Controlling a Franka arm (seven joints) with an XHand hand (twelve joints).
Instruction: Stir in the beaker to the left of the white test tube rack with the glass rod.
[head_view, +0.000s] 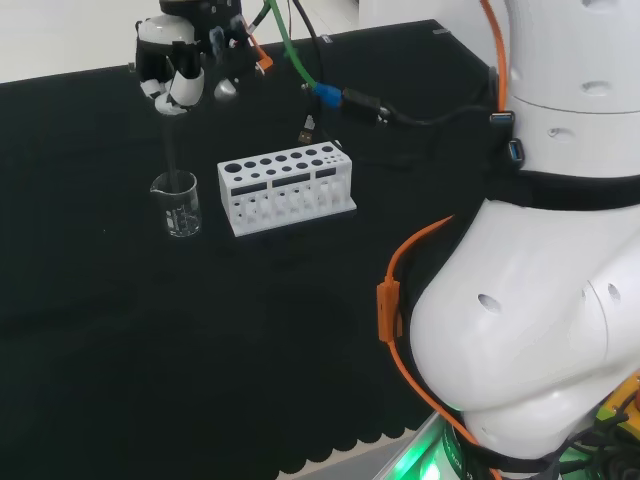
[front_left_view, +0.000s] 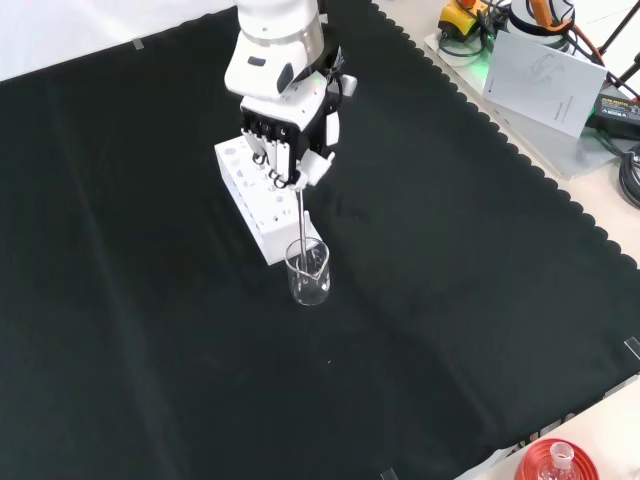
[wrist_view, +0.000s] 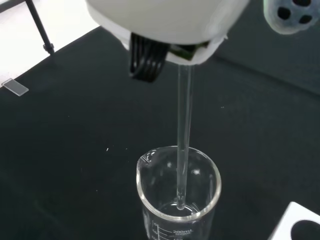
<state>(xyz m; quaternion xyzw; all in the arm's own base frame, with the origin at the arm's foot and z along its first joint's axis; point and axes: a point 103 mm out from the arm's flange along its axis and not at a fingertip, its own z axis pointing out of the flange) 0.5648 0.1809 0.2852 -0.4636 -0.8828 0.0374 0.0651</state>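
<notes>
Beaker (front_left_view: 308, 272) of clear glass stands directly below the hand (front_left_view: 290, 130), just beside the white test tube rack (front_left_view: 262, 205). Glass rod (wrist_view: 183, 150) hangs upright from the hand, its lower end inside the beaker. Fingers are curled round the rod's upper end.

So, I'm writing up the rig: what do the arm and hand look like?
The arm has rounded glossy white links, with an orange cable clipped along it. The hand is black and white, with white-tipped fingers and green and black wiring behind it.
</notes>
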